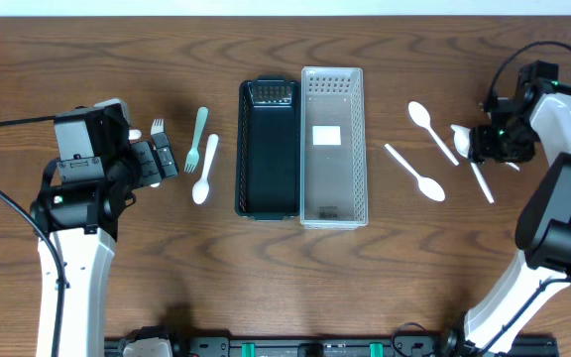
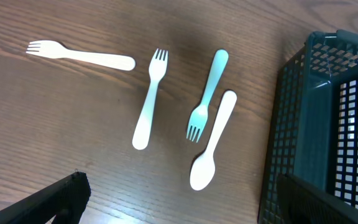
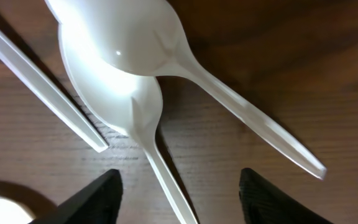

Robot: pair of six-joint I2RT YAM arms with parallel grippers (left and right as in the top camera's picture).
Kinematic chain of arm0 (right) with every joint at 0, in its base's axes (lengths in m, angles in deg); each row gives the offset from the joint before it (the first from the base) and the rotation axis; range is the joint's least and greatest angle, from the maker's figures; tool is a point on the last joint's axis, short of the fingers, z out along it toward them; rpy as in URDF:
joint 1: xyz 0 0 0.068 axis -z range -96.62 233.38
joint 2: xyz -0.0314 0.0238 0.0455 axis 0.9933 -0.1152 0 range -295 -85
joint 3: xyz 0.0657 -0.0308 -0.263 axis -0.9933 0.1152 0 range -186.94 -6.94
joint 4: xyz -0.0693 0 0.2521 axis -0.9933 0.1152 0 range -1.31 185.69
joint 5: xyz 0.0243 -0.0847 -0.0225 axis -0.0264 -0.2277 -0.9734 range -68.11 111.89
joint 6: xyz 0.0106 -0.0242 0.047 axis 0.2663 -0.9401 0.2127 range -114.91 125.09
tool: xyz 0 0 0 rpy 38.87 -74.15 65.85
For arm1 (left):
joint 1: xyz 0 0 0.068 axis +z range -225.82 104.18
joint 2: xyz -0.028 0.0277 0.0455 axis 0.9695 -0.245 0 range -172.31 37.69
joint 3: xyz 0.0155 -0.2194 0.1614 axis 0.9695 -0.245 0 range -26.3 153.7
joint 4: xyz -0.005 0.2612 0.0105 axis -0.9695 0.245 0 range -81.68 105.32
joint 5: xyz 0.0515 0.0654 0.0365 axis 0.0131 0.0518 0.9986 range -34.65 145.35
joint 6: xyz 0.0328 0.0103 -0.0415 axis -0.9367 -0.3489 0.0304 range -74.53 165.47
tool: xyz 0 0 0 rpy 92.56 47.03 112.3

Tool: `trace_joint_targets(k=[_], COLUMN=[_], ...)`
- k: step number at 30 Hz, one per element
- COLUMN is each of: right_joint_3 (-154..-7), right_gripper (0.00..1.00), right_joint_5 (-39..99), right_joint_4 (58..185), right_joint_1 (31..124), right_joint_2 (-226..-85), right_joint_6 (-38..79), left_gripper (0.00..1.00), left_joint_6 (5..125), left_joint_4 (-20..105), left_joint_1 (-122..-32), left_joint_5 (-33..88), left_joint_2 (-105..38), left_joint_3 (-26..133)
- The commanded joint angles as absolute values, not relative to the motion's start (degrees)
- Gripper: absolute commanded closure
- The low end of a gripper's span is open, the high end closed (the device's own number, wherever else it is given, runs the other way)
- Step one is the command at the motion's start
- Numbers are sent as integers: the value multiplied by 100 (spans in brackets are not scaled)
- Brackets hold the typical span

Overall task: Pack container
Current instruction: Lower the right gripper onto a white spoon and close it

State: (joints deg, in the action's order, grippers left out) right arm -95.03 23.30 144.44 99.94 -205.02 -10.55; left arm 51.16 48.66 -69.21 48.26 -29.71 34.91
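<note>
My right tool (image 3: pixel 179 186) stands spread wide at the surface's (image 1: pixel 117 59) 3 o'clock, gripping nothing. Two overlapping white spoons (image 3: pixel 114 68) lie beneath it, one handle running through its gap. My left tool (image 2: pixel 179 190), also spread and empty, hovers at 9 o'clock over the forks (image 2: pixel 149 99). The dark basket (image 1: pixel 269 149) and clear basket (image 1: pixel 333 149) sit touching at centre.

No legible text, brand, number or sign was visible in any view. A white rectangular patch (image 1: pixel 325 136) sat inside the clear basket (image 1: pixel 363 149) at the centre of the overhead frame. No print could be read on it.
</note>
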Motion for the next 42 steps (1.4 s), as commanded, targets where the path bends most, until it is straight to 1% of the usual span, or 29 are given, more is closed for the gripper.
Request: trace_joint_targets(k=[1,7,11,13,15,21,24,28,32,33,34,39,42], right_joint_3=[-9558,-9530,-9528,-9528,-9528,-9525,-9525,-9525,-9525,-9525,-9525,-9562,-9637], right_gripper=[41,50,63,66,72,73,76,85,90,96,99,99,99], right_joint_5=[2276,2216,2081,1935,1908,1908,1908,1906,1906,1906,1900,1865,1867], right_joint_4=[14472,14457,14407,14398,14396,14378,14411,14575,14678,14693,14713,14848,14979], right_joint_1=[9902,9861,9830,9830,9830,9804,9762,9653,9539,9518,9502,9498,9498], right_joint_2=[-20699,-20769,-20773,-20780,-20782,-20793,-20793,-20793,-20793,-20791,-20791,-20708,-20446], right_joint_6=[-990,-810,-721,-552,-500,-441,-415,-373,-371,-347,-270,186,228], left_gripper=[2,2,2,2,2,2,2,2,2,1,2,2,2], left_joint_6=[5018,5018,5018,5018,5018,5018,5018,5018,5018,5018,5018,5018,5018], left_joint_4=[4881,4881,4883,4881,4881,4881,4881,4881,4881,4881,4881,4881,4881], left_joint_1=[-6899,-6899,-6899,-6899,-6899,-6899,-6896,-6899,-6899,-6899,-6899,-6899,-6899], left_joint_5=[4896,4896,4896,4896,4896,4896,4896,4896,4896,4896,4896,4896,4896], left_joint_2=[-3010,-3010,-3010,-3010,-3010,-3010,-3010,-3010,-3010,-3010,-3010,-3010,-3010], left_joint_3=[3609,3609,3609,3609,3609,3609,3609,3609,3609,3609,3609,3609,3609])
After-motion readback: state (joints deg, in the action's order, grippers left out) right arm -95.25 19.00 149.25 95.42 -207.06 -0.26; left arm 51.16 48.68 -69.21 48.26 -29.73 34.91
